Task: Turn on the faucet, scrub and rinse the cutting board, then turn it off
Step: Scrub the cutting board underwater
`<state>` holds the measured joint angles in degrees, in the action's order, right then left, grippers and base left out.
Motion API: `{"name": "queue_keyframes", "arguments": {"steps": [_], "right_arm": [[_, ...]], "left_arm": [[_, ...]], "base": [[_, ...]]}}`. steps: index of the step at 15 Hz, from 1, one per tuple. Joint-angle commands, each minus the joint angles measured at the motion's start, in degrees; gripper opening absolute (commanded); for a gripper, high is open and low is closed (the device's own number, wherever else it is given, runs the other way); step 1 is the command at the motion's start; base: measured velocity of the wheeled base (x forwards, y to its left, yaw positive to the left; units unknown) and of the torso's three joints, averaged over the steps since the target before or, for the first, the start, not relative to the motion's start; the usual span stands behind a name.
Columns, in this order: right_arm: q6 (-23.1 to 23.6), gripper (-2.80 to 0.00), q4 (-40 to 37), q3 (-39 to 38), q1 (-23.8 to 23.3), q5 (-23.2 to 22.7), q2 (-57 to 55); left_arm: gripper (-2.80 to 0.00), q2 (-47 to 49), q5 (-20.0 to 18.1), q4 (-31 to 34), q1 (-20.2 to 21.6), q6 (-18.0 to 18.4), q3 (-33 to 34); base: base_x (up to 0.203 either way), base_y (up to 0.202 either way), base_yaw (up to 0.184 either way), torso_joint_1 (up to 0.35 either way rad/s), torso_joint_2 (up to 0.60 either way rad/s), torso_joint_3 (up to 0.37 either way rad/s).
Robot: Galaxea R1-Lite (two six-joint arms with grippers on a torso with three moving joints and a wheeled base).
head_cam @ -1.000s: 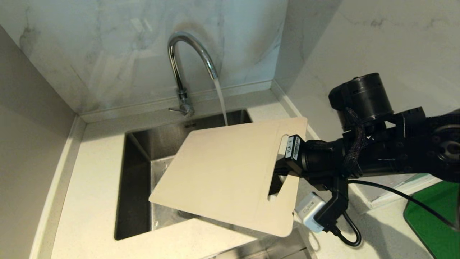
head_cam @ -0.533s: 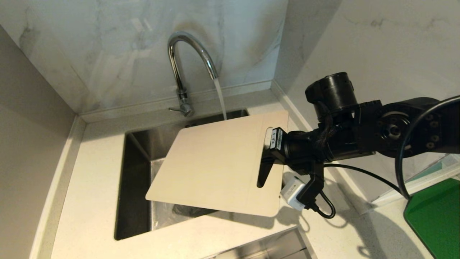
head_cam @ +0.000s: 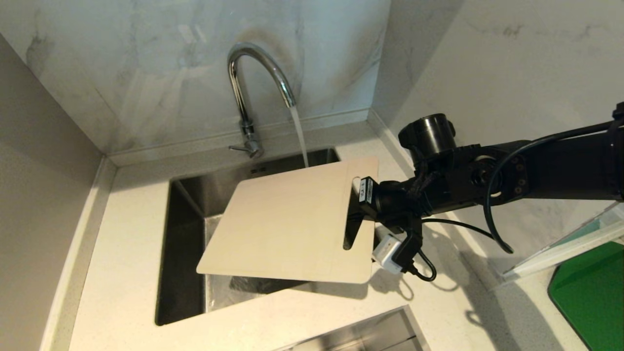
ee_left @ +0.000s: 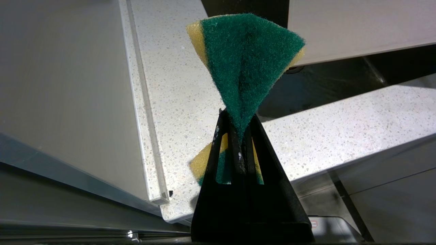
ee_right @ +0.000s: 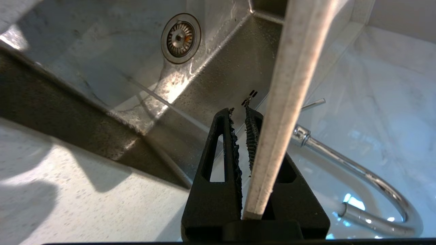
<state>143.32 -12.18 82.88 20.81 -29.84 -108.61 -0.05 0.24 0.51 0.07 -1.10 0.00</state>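
Water pours from the chrome faucet, whose small lever sits at its base. The stream drops out of sight at the far edge of the cream cutting board. The board hangs tilted over the sink. My right gripper is shut on its slotted end, reaching in from the right. The right wrist view shows the board's edge running along my right gripper, with the faucet beyond. My left gripper, outside the head view, is shut on a green-and-yellow sponge.
Speckled countertop rings the sink, and marble walls close in behind and on the right. A green mat lies at the lower right beside a white-edged panel. The sink drain shows below the board.
My right arm has stretched out and carried the cutting board left and lower over the sink, bringing it flatter. The water keeps running.
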Motion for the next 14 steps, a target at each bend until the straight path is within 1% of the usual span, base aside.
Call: {"name": "queue_keyframes", "arguments": {"steps": [1, 6, 7, 8, 12, 14], "right_arm": [[1.33, -2.80, -0.13, 0.52, 0.02, -0.30, -1.54], [1.74, -2.80, -0.54, 3.74, 0.02, -0.38, -3.86], [1.98, -2.80, -1.60, 4.78, 0.05, -0.34, -4.15], [2.19, -2.80, -3.62, 6.11, 0.04, -0.27, -4.80], [7.55, -2.80, -14.01, 14.85, 0.02, -0.23, -8.83], [9.14, -2.80, -17.73, 19.19, 0.02, -0.10, -10.78]], "left_arm": [[-2.80, 0.05, 0.02, 0.02, 0.01, -0.04, 0.18], [-2.80, 0.05, 0.10, -0.03, 0.01, -0.04, 0.18], [-2.80, 0.05, 0.11, 0.01, 0.01, -0.04, 0.18], [-2.80, 0.05, 0.10, 0.01, 0.01, -0.04, 0.18], [-2.80, 0.05, 0.09, -0.05, 0.01, -0.04, 0.18], [-2.80, 0.05, 0.11, 0.01, 0.01, -0.04, 0.18]], "base": [[0.000, 0.000, 0.000, 0.000, 0.00, 0.000], [0.000, 0.000, 0.000, 0.000, 0.00, 0.000], [0.000, 0.000, 0.000, 0.000, 0.00, 0.000], [0.000, 0.000, 0.000, 0.000, 0.00, 0.000], [0.000, 0.000, 0.000, 0.000, 0.00, 0.000], [0.000, 0.000, 0.000, 0.000, 0.00, 0.000]]}}
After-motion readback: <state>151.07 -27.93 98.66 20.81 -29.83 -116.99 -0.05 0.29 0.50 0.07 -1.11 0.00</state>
